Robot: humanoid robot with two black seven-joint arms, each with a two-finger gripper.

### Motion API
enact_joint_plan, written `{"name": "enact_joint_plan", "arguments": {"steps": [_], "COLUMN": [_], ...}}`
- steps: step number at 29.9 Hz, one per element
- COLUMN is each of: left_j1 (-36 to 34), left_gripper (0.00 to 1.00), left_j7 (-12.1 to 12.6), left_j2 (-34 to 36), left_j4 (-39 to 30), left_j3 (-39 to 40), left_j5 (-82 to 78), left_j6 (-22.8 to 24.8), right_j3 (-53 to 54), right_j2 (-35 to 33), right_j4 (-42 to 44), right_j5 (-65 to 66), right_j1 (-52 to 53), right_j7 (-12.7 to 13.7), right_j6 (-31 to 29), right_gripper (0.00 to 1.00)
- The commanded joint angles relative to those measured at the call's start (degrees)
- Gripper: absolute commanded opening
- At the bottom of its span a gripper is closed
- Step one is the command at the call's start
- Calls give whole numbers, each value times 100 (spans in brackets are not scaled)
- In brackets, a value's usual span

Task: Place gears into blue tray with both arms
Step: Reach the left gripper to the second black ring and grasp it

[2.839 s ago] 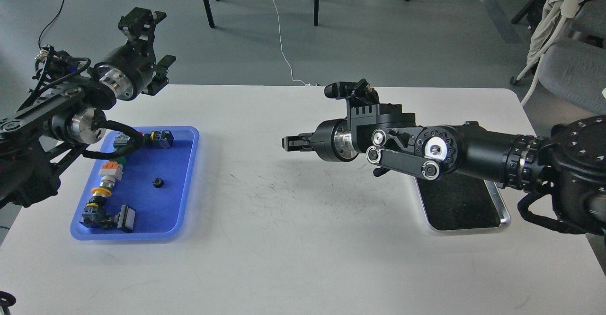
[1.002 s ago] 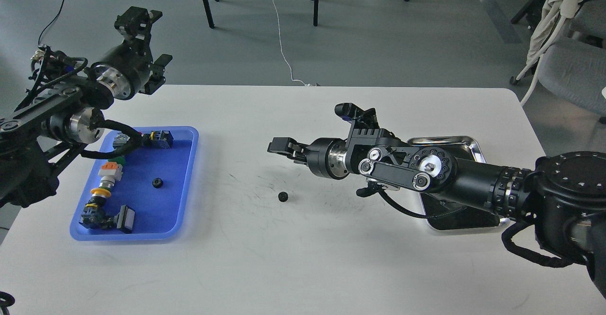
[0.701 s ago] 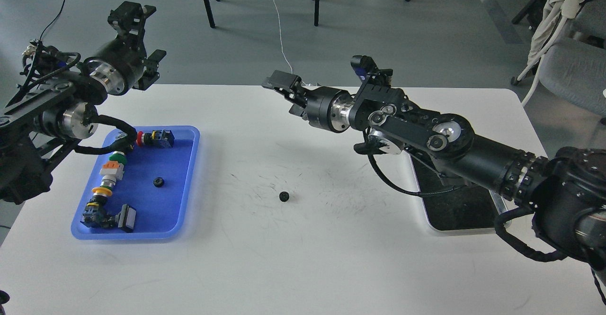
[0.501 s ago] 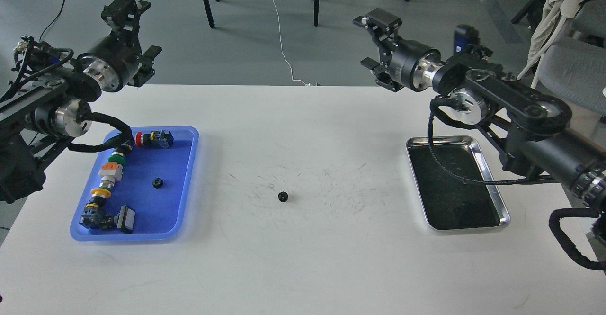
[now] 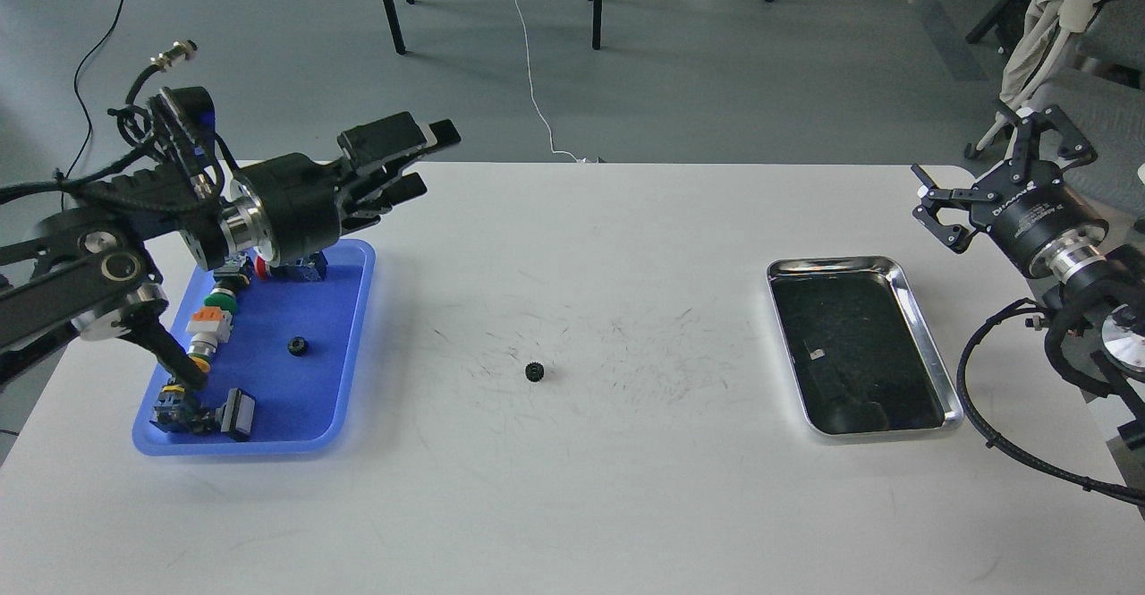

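Since half a second ago the right tool [image 5: 1002, 164] has pulled back from above the table's far edge to its right edge, fingers spread and empty, baring the whole shiny metal tray [image 5: 930, 344], while the left tool [image 5: 407, 161] has swung in over the blue tray's [image 5: 351, 344] far corner, fingers apart, grasping nothing. One small black toothed gear [image 5: 535, 370] lies alone on the scuffed white table [image 5: 572, 488] between the trays. A second gear [image 5: 298, 344] sits on the smooth blue plastic floor beside the colourful switches [image 5: 210, 327].
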State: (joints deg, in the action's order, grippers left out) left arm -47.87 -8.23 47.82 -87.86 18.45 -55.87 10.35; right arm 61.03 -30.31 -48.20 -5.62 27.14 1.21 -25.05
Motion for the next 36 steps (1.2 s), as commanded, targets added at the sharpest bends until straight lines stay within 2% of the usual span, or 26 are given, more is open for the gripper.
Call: {"name": "enact_joint_plan", "arguments": {"steps": [1,4,7,10,16,24,31,36], "left_j1": [470,883,1086,1279,1403,1552,1763,1798], "left_gripper": [98,98,98,97,97,94,88,79], "left_j7": [-12,15,6,-29,-47,-82,-73,-73], "left_j2": [-623,-1107,-1476,-1995,-2549,-2752,-2893,-2972], "left_j4": [-30,250,602,971,1876,2475,2590,2607], "left_j3": [-34,-69,-104,-131,-131,-131,-122,-122], "left_j5": [-2212,-4083,-5755,-6514,-6913,-6913,-6913,-6913], "left_j6": [-532,-1077,-1166,-1315,-1562,-1913,-2010,-2072], "right_j3": [-21,-30,-48,-13,23,-21,-30,-48], "right_j2": [86,183,184,183,166,148,122,122], "right_j4": [-14,-5,-22,-75,-304,-312,-321,-321], "right_j5": [0,8,8,8,17,17,17,26], "right_j1": [-104,-104,-104,-104,-87,-104,-104,-104], "right_j7": [-59,-59,-68,-59,-59,-59,-59,-59], "right_j6": [-79,-71,-62,-35,-9,0,-9,-9], "right_gripper": [99,99,99,99,99,99,99,99]}}
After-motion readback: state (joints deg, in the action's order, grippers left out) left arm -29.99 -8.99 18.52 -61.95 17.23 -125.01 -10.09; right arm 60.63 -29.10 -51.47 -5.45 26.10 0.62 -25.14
